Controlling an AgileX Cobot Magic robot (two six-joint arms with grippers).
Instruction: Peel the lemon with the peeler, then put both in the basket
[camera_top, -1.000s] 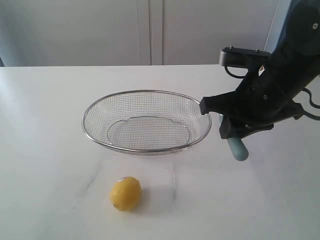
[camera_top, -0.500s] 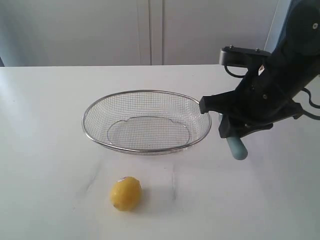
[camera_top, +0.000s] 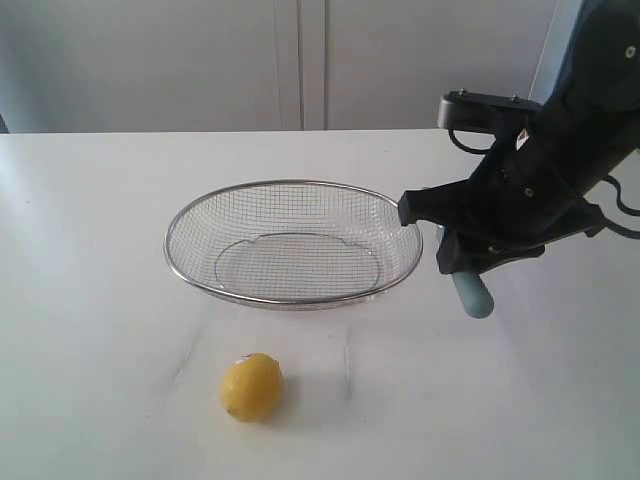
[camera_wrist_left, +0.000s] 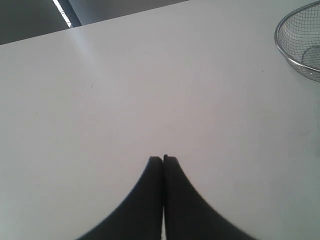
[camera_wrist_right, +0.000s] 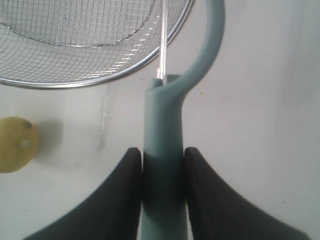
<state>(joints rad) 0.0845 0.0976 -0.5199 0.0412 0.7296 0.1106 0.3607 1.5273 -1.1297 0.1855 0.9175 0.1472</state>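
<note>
Peeler snug in right end effector

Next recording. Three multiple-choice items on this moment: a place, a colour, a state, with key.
1. Where is the lemon? A) in the basket B) against the peeler C) on the table, outside the basket
2. Peeler handle colour? A) pale teal B) red C) black
3. The right hand is: A) open, empty B) shut on the peeler C) out of view
C: it lies on bare table apart from the basket. A: the right wrist view shows teal. B: it clamps the handle on both sides.
</note>
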